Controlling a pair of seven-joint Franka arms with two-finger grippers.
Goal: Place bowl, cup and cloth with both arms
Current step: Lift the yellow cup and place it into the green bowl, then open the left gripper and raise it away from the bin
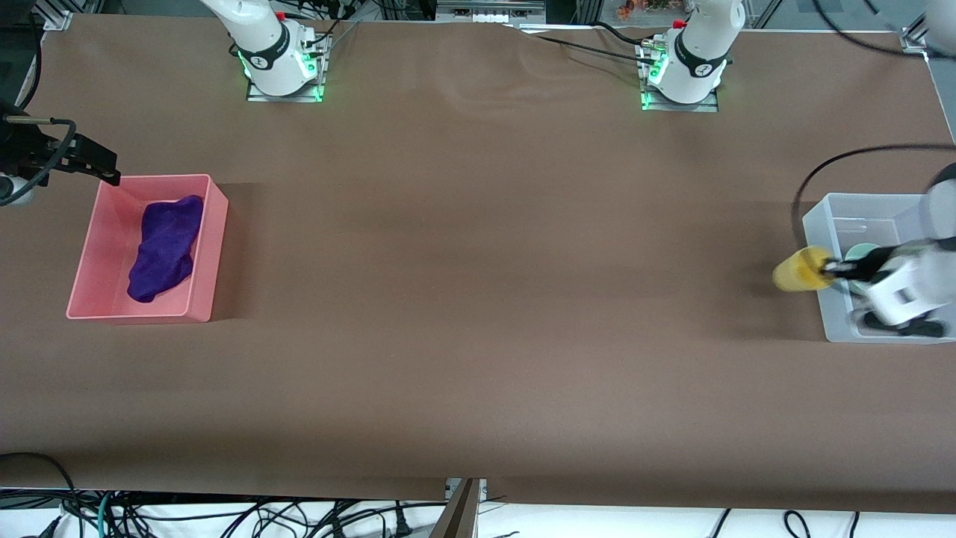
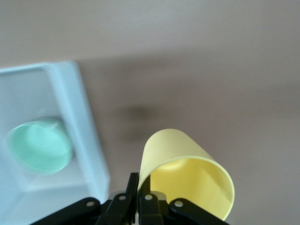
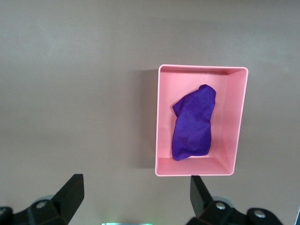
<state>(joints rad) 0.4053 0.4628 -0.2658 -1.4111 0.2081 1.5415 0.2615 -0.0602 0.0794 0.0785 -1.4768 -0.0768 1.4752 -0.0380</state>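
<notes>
**Cup held at the wall of the clear bin, cloth and bowl already binned**

The left gripper (image 1: 835, 272) is clenched on the rim of the yellow cup (image 1: 801, 271), which is carried tipped on its side. The cup's long axis lies roughly level, its base pointing away from the jaws toward the middle of the table (image 1: 478, 299). It hangs over the table just beside the clear bin (image 1: 812, 224), at the bin's wall on the side toward the right arm's end. The bin therefore lies back along the arm, on the wrist's side of the jaws, not ahead of the cup. The coming move likely turns on drawing the cup back over that wall.

The mint-green bowl (image 1: 865, 249) sits inside the clear bin, mostly hidden by the left arm in the front view.

The right gripper (image 1: 89, 161) waits with jaws released, hanging over the table beside the pink bin (image 1: 213, 246). The purple cloth (image 1: 164, 246) lies inside that bin, its long axis running along the bin's length.

What the views add:
- The left wrist view shows the cup's (image 2: 187, 176) open mouth and one jaw tip inside its rim; it also shows the bowl (image 2: 40, 146) whole.
- The right wrist view shows the spread fingers (image 3: 70, 192) apart from the cloth (image 3: 193, 123) and the pink bin (image 3: 201, 172).
</notes>
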